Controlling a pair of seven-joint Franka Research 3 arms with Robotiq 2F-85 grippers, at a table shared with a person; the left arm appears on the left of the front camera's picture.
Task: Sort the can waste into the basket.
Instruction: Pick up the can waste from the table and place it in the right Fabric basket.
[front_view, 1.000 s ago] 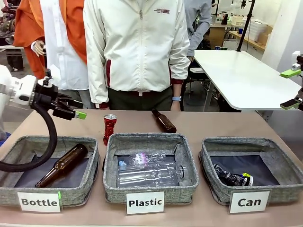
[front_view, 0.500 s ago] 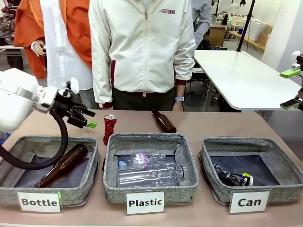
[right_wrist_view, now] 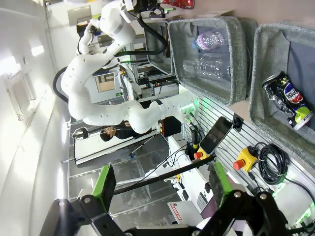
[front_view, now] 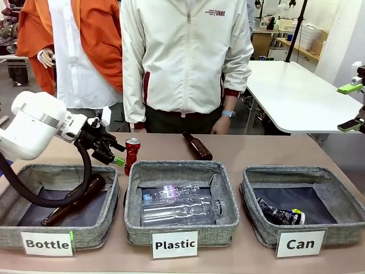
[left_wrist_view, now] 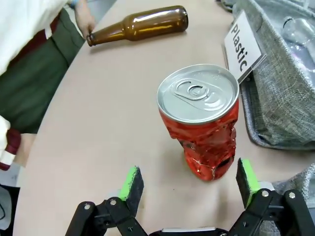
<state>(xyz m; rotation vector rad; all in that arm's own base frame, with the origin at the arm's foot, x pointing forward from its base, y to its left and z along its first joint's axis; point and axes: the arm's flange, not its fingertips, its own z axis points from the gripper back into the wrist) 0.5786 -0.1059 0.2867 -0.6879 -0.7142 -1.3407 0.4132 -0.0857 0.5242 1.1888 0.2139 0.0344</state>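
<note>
Brown counter [front_view: 256,151] bears the red can [left_wrist_view: 202,128], upright, crumpled and silver-topped, well apart from the Can basket [front_view: 342,225], where a dark printed can [front_view: 279,217] lies; the left tool [left_wrist_view: 189,176], jaws wide and empty, faces it low, apparently lined up to grasp.

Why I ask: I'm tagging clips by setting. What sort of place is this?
Probably a robotics lab set up for waste sorting: a white robot arm reaches over a table holding grey baskets carded Bottle, Plastic, Can, and an emergency-stop button with cables sits nearby.
</note>
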